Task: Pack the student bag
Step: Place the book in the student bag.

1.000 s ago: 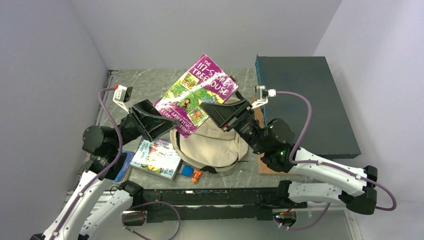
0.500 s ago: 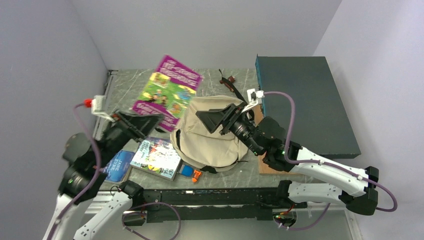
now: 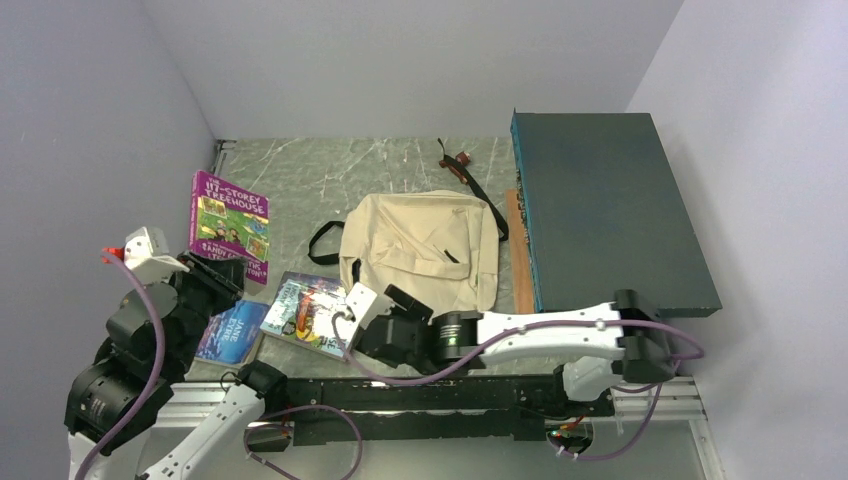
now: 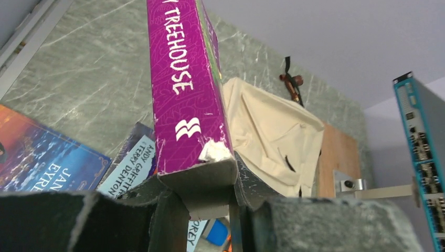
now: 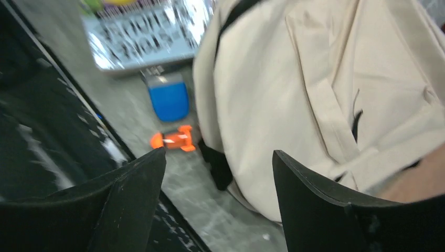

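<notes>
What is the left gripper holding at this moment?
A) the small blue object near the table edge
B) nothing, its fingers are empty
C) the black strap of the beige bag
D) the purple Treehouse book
D: in the left wrist view the left gripper is closed on the lower end of the purple Treehouse book, whose spine rises from between its fingers.

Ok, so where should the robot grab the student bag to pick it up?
Probably the black strap loop at the left of the student bag, coming straight down. The bag lies flat and floppy, so its cloth offers little to pinch, while the loop lies alone on the table.
</notes>
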You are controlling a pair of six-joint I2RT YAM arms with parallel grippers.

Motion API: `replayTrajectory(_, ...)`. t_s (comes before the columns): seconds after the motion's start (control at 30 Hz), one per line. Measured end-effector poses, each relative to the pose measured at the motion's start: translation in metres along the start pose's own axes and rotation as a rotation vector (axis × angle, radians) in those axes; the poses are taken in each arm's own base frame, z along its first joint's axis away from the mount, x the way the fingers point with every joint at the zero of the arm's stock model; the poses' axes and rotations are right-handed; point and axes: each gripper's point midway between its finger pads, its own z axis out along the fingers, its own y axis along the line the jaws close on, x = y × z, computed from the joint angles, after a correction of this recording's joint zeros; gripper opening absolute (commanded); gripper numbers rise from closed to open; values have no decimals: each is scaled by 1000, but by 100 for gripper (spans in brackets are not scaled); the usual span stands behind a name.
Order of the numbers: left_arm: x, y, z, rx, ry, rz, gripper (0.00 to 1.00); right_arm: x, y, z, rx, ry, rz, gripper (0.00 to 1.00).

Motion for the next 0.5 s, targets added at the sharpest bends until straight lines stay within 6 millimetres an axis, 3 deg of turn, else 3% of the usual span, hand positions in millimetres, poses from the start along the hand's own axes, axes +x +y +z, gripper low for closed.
replayTrajectory(0.07, 8, 4, 4, -19, 26, 18, 0, 26, 0, 15, 42, 91, -91, 76)
replayTrajectory(0.17, 14, 5, 6, -29, 52, 35, 0, 48, -2, 23, 70, 157, -165, 76)
replayTrajectory(0.5, 32, 2, 12, -12, 118, 47, 0, 75, -2, 43, 99, 191, -223, 77)
